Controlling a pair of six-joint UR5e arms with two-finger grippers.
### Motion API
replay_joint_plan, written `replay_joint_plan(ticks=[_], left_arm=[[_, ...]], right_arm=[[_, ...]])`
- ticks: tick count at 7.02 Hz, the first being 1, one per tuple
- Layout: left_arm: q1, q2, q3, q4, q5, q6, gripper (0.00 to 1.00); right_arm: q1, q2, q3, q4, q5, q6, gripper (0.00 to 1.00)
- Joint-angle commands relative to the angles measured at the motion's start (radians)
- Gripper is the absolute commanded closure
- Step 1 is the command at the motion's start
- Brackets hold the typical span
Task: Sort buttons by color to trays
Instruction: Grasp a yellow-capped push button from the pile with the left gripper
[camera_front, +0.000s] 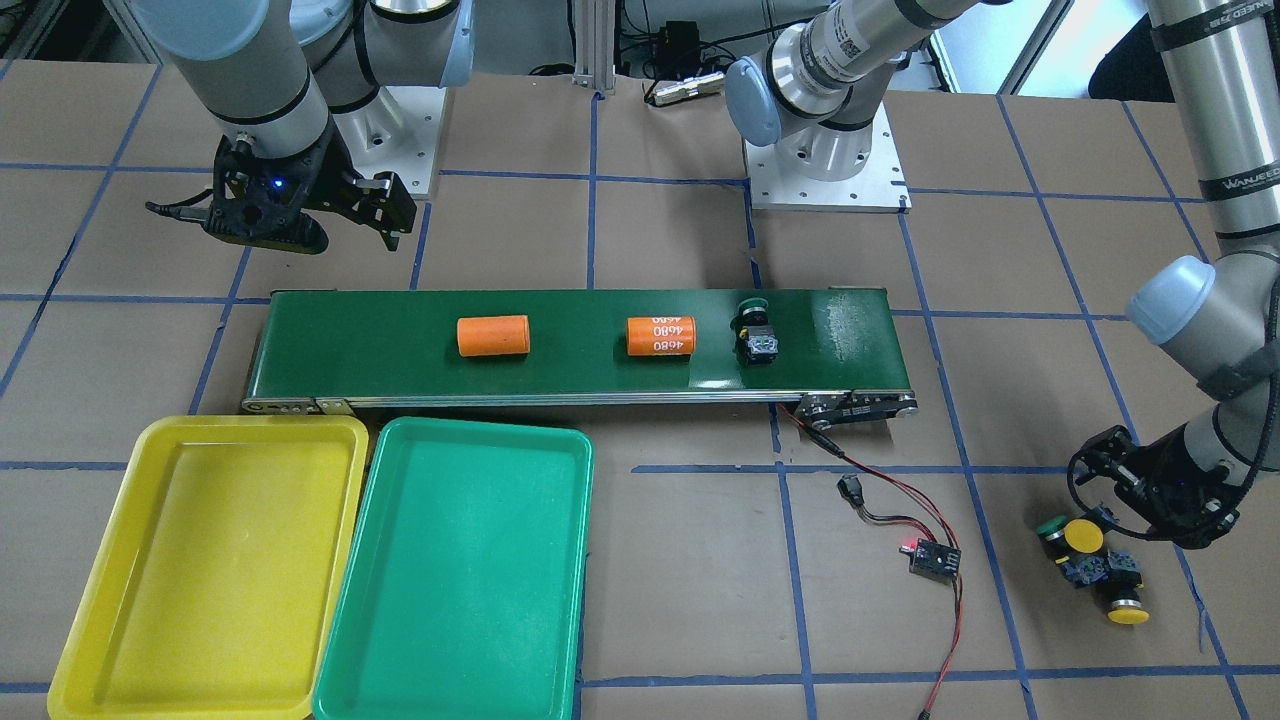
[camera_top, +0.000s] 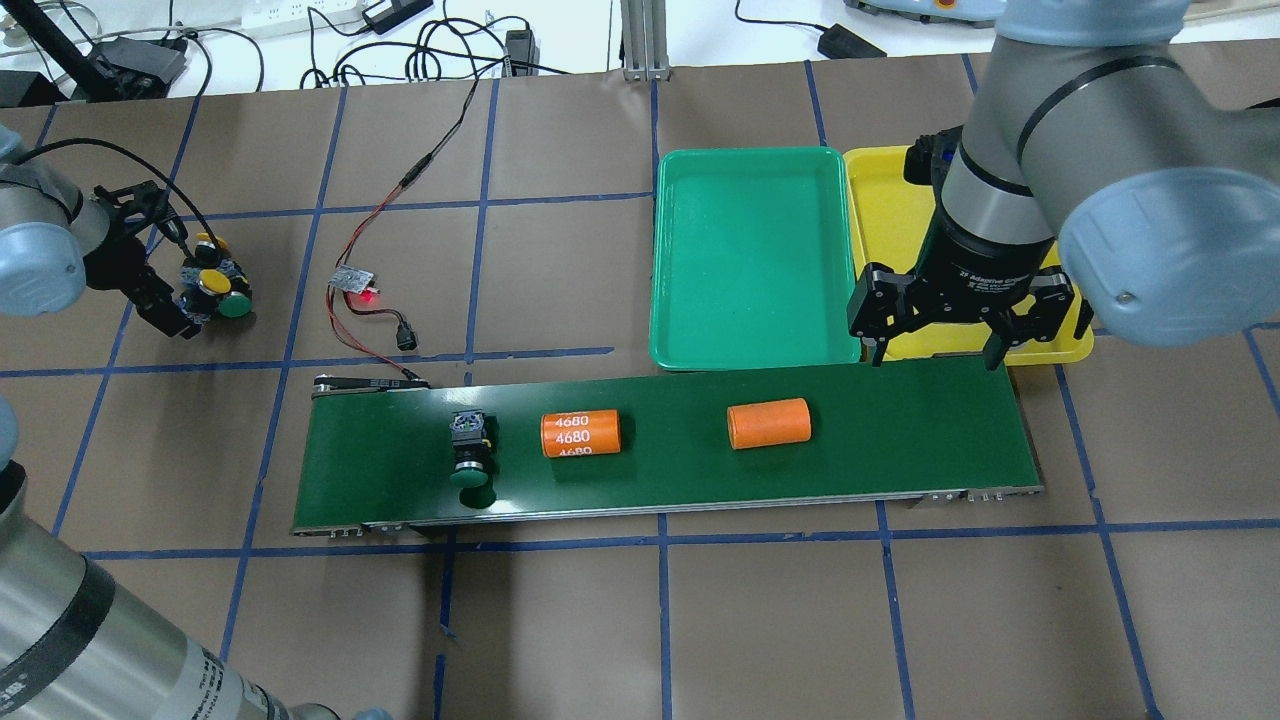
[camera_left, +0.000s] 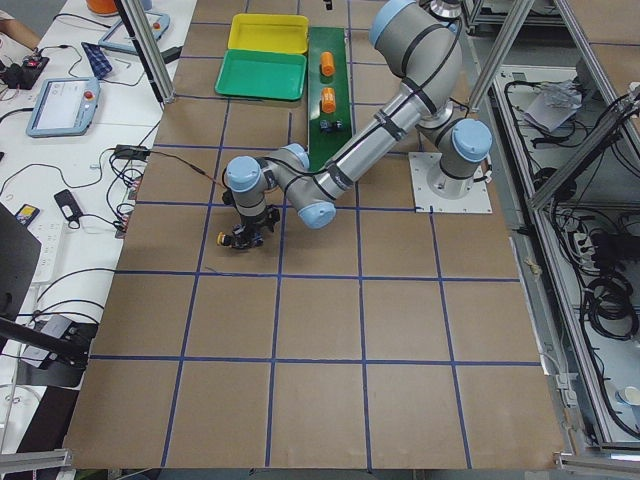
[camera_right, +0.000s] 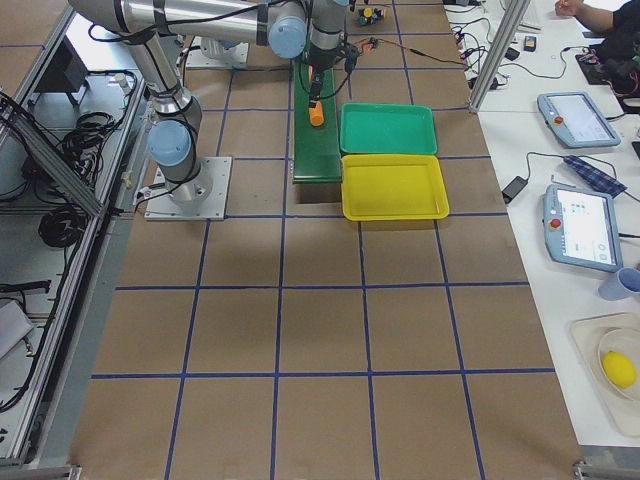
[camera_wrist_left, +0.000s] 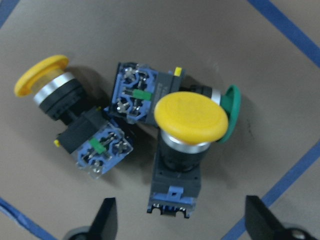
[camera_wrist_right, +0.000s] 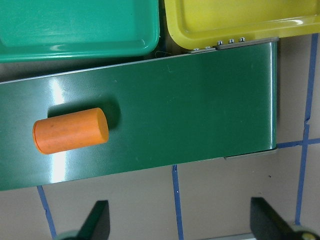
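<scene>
Overhead exterior: button (camera_top: 470, 440) crosswise, cap (camera_top: 470, 477) robotward

The surface (camera_front: 680, 600) is brown, gridded with blue lines. The conveyor belt (camera_front: 590, 350) is dark green. The plain cylinder (camera_front: 493, 336) and the printed cylinder (camera_front: 660, 336) are orange, the print white. The yellow tray (camera_front: 200, 570) is bright, the green tray (camera_front: 460, 570) mid-green. The buttons (camera_wrist_left: 190, 117) have black bodies, blue blocks, yellow or green caps.

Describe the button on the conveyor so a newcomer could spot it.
Find the long dark-green conveyor belt mid-table. At its end away from the trays, beside the orange cylinder marked 4680, a push-button switch lies on its side. It alone there has a black body and green cap; everything else is orange.
</scene>
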Motion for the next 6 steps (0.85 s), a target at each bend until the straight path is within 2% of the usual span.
replay_joint_plan(ticks=[1,2,3,4,5,6], left_arm=[[-0.008,0.007,-0.010,-0.007,-0.011,0.003,0.84],[-0.010,0.021,0.001,-0.010,-0.009,0.009,1.00],[-0.017,0.067,-0.011,-0.045,-0.009,-0.015,1.00],[-0.020,0.137,-0.019,-0.147,-0.005,-0.096,1.00],[-0.043,0.223,-0.030,-0.268,-0.002,-0.232,1.00],[-0.127,0.299,-0.095,-0.304,0.017,-0.429,1.00]], right_arm=[[0.000,0.001,0.001,-0.009,0.001,0.000,0.00],[0.002,0.004,0.003,-0.014,0.034,0.000,0.00],[0.002,0.004,0.003,-0.015,0.085,0.005,0.00],[0.004,0.002,0.003,-0.015,0.087,0.006,0.00],[0.013,0.002,0.003,-0.014,0.078,0.003,0.00],[0.042,0.002,0.001,-0.017,0.072,0.005,0.00]])
